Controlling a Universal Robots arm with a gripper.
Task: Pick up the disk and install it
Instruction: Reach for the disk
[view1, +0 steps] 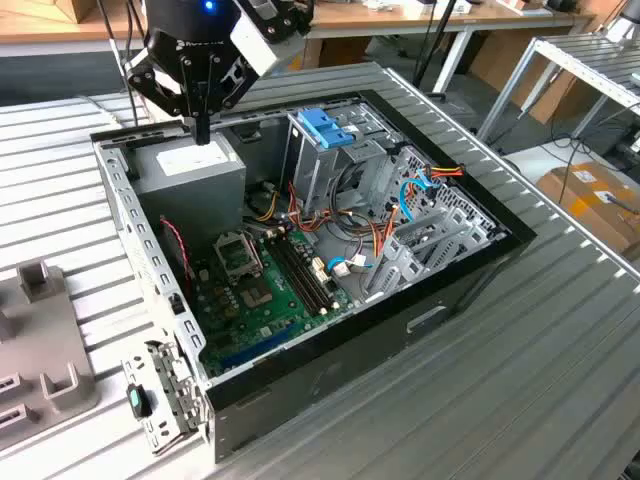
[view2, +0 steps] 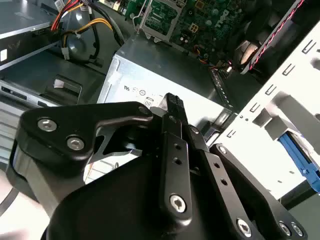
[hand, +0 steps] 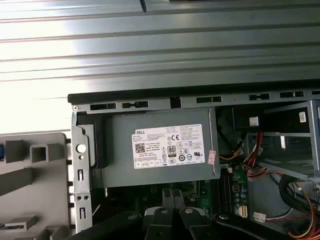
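Ribbed grey metal table (view1: 520, 380) carries all items. An open black desktop computer case (view1: 400, 335) lies on its side on the table, interior facing up.

The reference landmark is the big grey power supply box with a white label (view1: 190, 185), mounted in the case corner toward the exterior view's left.

- A grey moulded plastic fixture with slots (view1: 40, 340) sits outside the case, beyond the perforated case wall beside the power supply box.
- A green motherboard (view1: 260, 290) lies on the case floor, directly next to the power supply box on the side nearer the exterior camera.
- A bare metal drive cage (view1: 310, 175) stands to the exterior view's right of the power supply box; a blue plastic latch (view1: 325, 127) sits on top of the cage.
- The black gripper (view1: 202, 130) hangs just above the label of the power supply box. Its fingers are pressed together and hold nothing.
- A light blue plastic strip (view2: 300, 167) lies outside the case wall, on the same side of the case as the power supply box. Whether this strip is the side rail of the disk cannot be told.
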